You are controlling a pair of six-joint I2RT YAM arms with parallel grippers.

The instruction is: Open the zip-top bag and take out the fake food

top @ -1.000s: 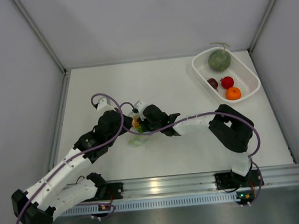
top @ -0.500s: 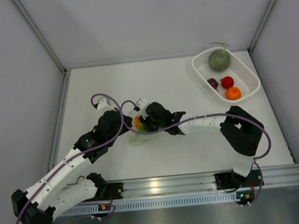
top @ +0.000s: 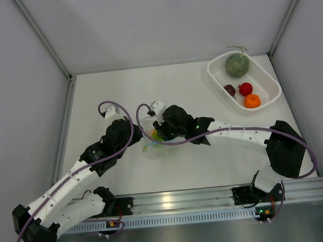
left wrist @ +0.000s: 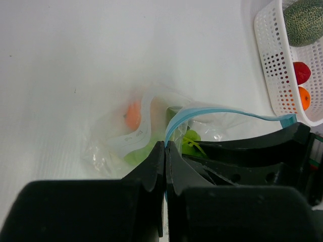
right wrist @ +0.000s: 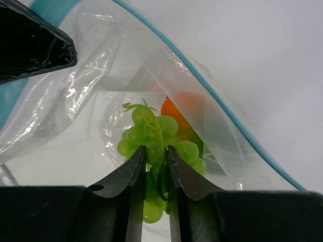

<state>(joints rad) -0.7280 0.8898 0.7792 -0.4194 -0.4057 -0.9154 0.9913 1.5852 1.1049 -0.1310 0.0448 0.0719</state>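
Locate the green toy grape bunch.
In the right wrist view, the green toy grape bunch is clamped by the right gripper, inside the clear zip-top bag, beside an orange piece.

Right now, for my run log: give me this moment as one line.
left gripper: shut on bag rim | right gripper: shut on grapes in open bag | task: food not yet out

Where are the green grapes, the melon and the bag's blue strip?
green grapes [right wrist: 166, 127]: right wrist view, upper part of the bunch.
melon [top: 237, 64]: top view, its round middle.
blue strip [left wrist: 212, 108]: left wrist view, its curved middle.
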